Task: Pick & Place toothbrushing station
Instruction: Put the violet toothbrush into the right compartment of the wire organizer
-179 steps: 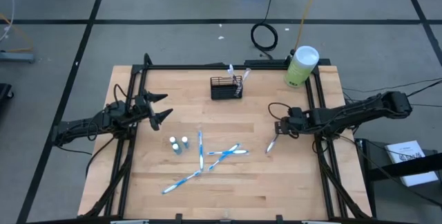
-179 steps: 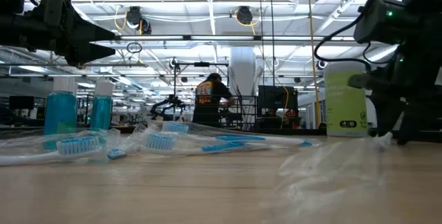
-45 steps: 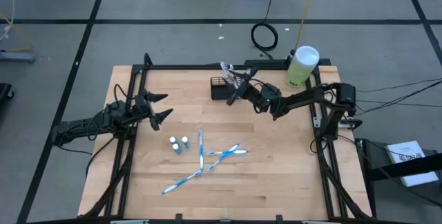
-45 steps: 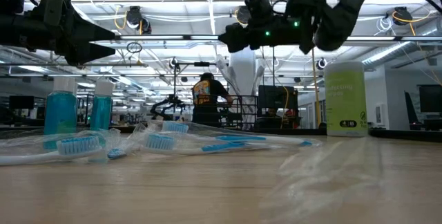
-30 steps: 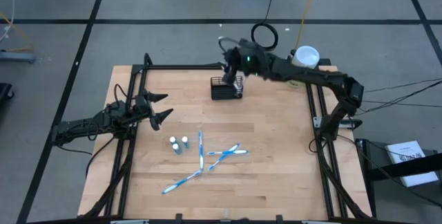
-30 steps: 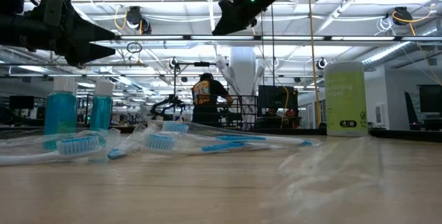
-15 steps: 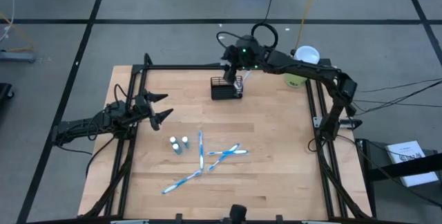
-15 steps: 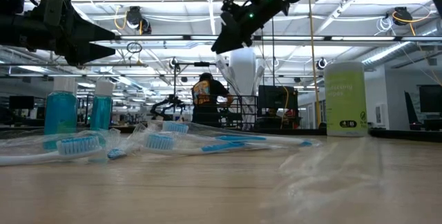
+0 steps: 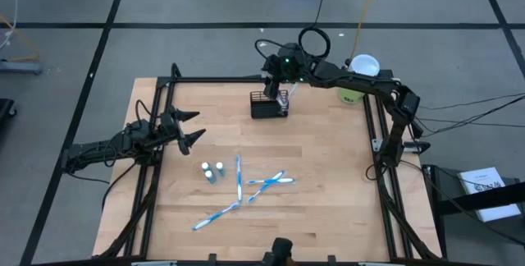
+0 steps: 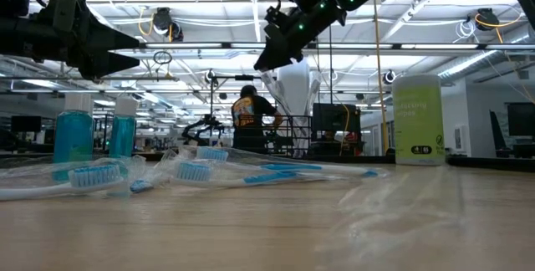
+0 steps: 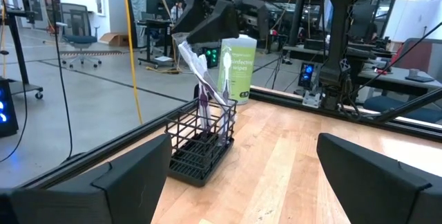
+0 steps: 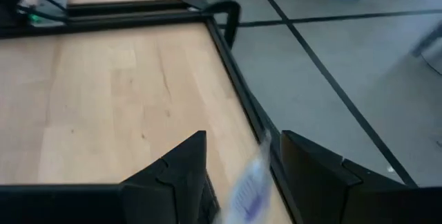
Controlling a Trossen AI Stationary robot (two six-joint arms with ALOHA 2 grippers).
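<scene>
As you look down from the high view, note the toothbrushing station near the table's far edge, its long axis running across, with the right gripper above its right end. The left gripper waits well apart, fingers spread wide. From the left wrist view, confirm a wrapped toothbrush loose between the right gripper's fingers, standing tilted in the station.

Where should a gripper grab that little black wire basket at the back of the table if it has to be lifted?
Probably from above, clamping one long top rim of the black wire basket. It stands upright with an open top and thin grid walls, so a rim wire fits between fingers. Choose the end away from the wrapped toothbrush, where the right gripper hangs. The left gripper waits at the table's left edge.
</scene>
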